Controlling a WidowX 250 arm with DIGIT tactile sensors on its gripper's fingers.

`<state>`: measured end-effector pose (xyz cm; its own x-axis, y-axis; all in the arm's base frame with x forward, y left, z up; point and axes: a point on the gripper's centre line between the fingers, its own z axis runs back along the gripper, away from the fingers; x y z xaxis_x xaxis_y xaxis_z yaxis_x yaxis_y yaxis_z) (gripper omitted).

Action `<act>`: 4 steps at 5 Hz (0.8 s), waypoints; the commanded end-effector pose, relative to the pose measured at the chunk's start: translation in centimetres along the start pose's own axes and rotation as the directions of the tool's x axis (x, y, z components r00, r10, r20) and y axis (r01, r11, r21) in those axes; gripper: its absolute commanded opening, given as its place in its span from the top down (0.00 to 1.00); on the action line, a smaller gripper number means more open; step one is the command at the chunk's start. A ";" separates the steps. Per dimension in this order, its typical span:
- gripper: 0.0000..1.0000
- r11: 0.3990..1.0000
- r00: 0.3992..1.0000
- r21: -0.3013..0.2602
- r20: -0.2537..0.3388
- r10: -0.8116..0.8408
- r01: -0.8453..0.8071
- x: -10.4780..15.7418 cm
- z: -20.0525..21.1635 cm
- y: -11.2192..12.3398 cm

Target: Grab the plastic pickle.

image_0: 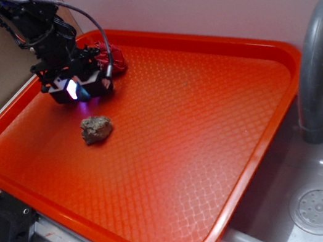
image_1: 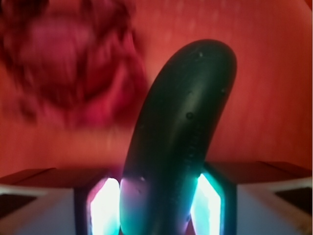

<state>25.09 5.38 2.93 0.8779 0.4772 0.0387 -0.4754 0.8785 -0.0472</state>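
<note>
pickle (image_1: 176, 142) caught | gripper (image_1: 156, 205) squeezed tight on its sides, low on tray (image_0: 228, 147) | lump (image_0: 96, 128) left alone | only lifting left, probably

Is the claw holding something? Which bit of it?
Yes. The claw grips the pickle by its near end, between the two glowing fingers.

Claw (image_1: 155, 205) lowered at tray level, pads (image_1: 105, 208) clamped both sides.
</note>
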 end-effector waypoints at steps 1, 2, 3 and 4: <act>1.00 0.993 0.991 0.012 0.074 -0.116 0.115 -0.5 7.8 -1.8; 1.00 0.951 0.952 0.058 0.003 -0.306 0.305 -2.5 11.7 -4.0; 1.00 0.928 0.928 -0.004 0.011 -0.372 0.372 -3.8 15.1 -5.0; 1.00 0.920 0.922 -0.054 0.033 -0.387 0.388 -4.6 17.1 -5.2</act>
<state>22.35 -1.56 18.46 0.9943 0.1035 0.0248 -0.1012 0.9918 -0.0781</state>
